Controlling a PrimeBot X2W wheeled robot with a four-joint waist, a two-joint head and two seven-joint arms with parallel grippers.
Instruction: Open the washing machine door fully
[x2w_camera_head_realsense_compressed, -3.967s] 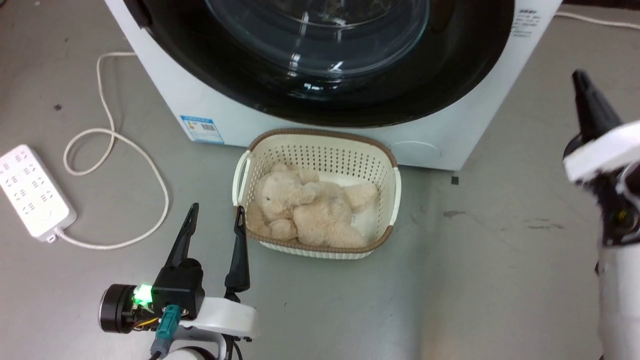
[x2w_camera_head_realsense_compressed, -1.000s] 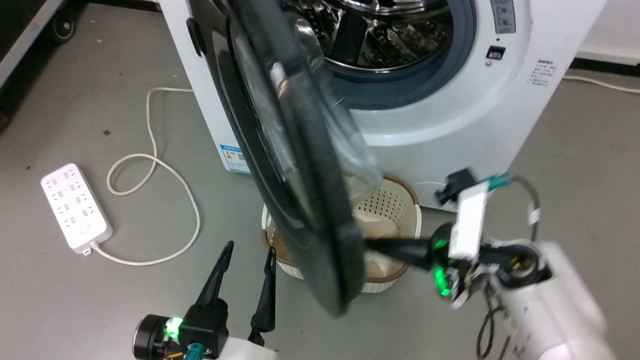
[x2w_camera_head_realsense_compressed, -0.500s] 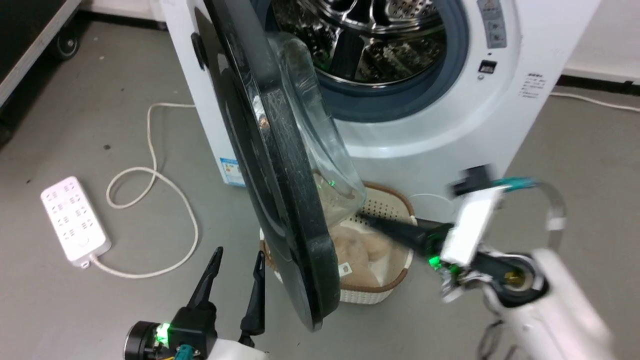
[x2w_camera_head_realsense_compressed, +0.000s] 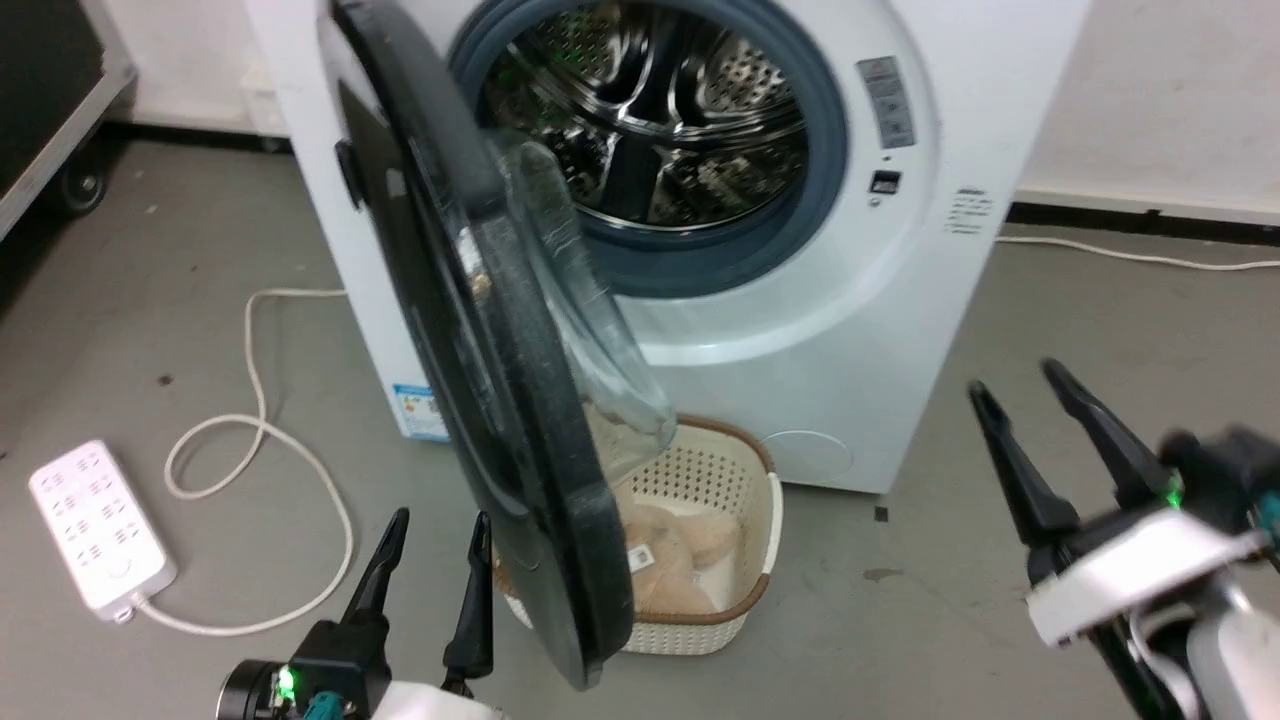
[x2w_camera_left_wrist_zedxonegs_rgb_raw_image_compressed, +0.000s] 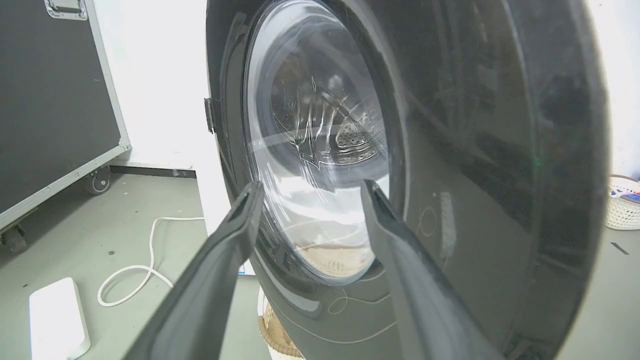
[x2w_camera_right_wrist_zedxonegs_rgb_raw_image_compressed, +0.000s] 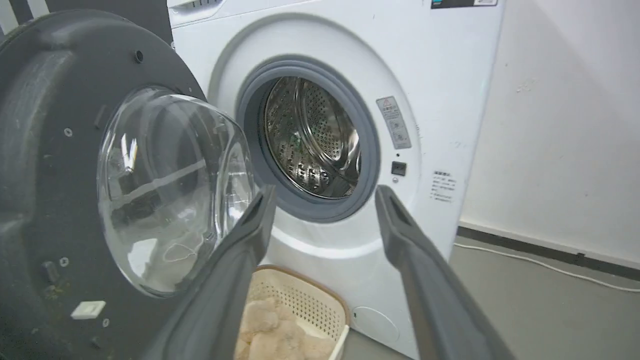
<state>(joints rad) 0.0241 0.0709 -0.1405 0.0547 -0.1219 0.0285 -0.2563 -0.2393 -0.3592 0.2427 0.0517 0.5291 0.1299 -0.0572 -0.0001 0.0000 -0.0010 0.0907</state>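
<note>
Bright even light; glare streaks on washing machine door (x2w_camera_left_wrist_zedxonegs_rgb_raw_image_compressed: 400, 150); right claw (x2w_camera_head_realsense_compressed: 1012, 378) motion-blurred; wrist views fisheye-warped

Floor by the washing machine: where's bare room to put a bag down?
The widest bare patch is the grey floor between the basket, the washing machine and the right claw. It is crowded on the left: the washing machine door overhangs the basket beside the left claw, with the cord and power strip beyond.

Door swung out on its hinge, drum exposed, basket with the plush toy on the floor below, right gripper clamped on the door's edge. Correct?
Not quite: the right gripper is open and apart from the washing machine door, holding nothing, as the head view shows. The rest holds.
</note>
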